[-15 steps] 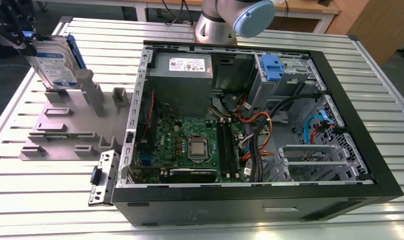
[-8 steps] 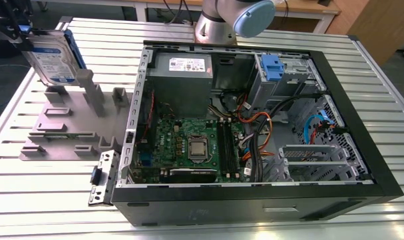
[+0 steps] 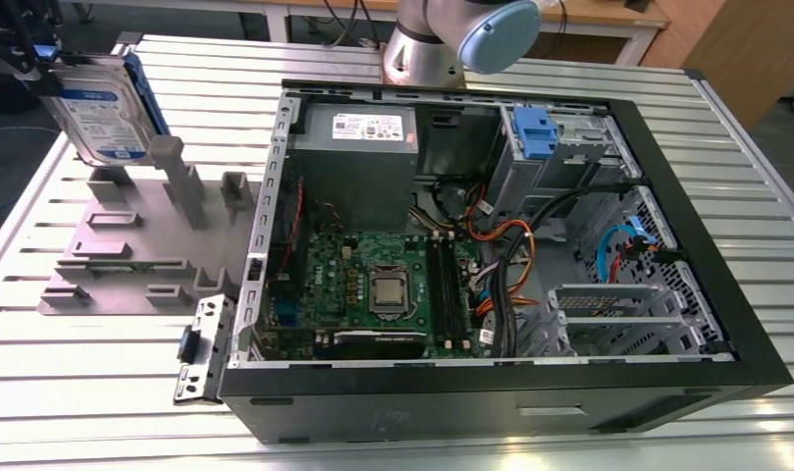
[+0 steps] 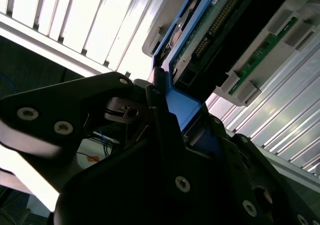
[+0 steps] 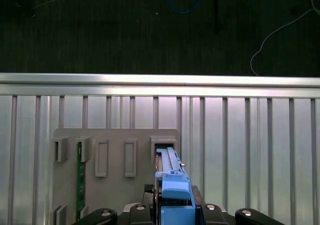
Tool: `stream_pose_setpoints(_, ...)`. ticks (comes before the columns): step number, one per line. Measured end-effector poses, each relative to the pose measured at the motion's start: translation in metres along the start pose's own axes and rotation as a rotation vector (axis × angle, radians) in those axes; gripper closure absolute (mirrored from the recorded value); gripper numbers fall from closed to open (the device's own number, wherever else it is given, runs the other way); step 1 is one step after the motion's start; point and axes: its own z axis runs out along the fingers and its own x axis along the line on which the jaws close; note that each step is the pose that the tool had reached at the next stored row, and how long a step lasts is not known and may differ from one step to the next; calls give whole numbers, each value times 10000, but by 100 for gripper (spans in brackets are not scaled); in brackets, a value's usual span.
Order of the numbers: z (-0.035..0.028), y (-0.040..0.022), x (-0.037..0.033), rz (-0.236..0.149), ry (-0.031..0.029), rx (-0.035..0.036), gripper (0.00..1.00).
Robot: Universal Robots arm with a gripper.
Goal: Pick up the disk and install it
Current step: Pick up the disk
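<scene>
One disk (image 3: 102, 113) is clenched tight in your jaws by its blue end, so hold it straight and go slow near the holder (image 3: 122, 245).

One disk (image 3: 102, 113) is held between the jaws, which are clamped on its blue end. One grey holder (image 3: 134, 245) lies just below the jaws. In the first wrist view, one green board (image 5: 79, 185) stands in the holder, off to one side of the jaws. One open computer case (image 3: 502, 392) lies well apart from the jaws, and both it and the holder rest on one slatted surface (image 3: 764, 196). Inside the case there are one power supply (image 3: 357, 128), one motherboard (image 3: 331, 285) carrying one processor (image 3: 388, 286), and one blue carrier (image 3: 534, 132) in the drive bay. One arm (image 3: 423, 54) rises behind the case.
</scene>
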Motion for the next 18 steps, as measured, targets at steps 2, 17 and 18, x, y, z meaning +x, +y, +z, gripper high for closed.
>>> stream_pose_setpoints(2, -9, 0, 0, 0, 0, 0, 63)
stream_pose_setpoints(17, -117, 3, -5, 0, 0, 0, 63)
stream_pose_setpoints(18, -125, 3, -5, 0, 0, 0, 63)
